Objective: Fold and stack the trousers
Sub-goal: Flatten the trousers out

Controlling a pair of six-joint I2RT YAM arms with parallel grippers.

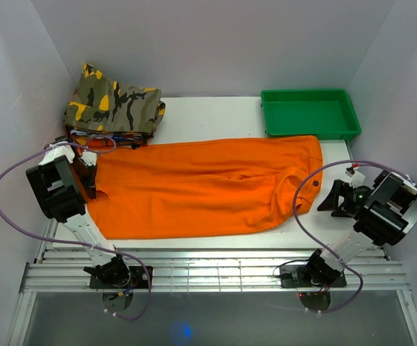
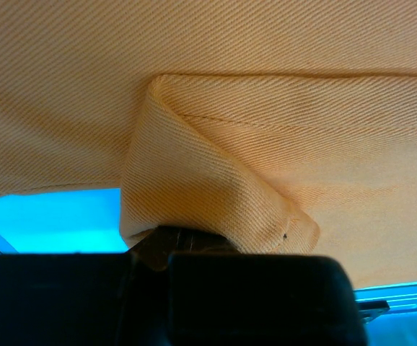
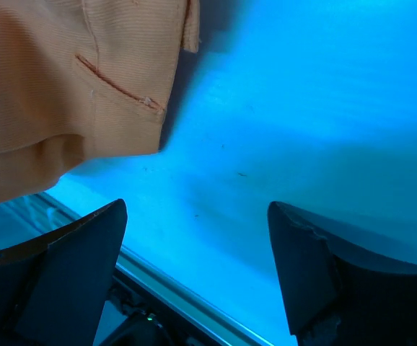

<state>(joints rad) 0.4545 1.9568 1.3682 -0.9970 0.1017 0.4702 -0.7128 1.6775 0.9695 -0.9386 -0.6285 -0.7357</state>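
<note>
At the far left, the left gripper (image 1: 91, 182) sits at the left end of the trousers (image 1: 201, 187). In its wrist view the jaws are pressed together, pinching a fold of orange cloth (image 2: 208, 187) that rises from the black fingers (image 2: 252, 288) and curls over them. Behind it, in the rear left corner of the table (image 1: 208, 109), a folded camouflage garment (image 1: 115, 104) lies on top of a small stack of other clothes, its front edge just beside the trousers' far left corner

The trousers lie flat and stretched across the middle of the table, running from the left gripper to the right side, with soft wrinkles near the centre. The right end narrows toward its edge, and a small dark button shows near that edge

At the rear right stands a green tray (image 1: 270, 115), its front rim just beside the trousers' far right corner

The right gripper (image 1: 332, 196) is low over the table just right of the trousers, apart from them. Its wrist view shows the jaws spread wide with nothing between the fingers (image 3: 71, 274), only bare table, and the cloth edge with a pocket slit (image 3: 115, 86) lies ahead to their left
</note>
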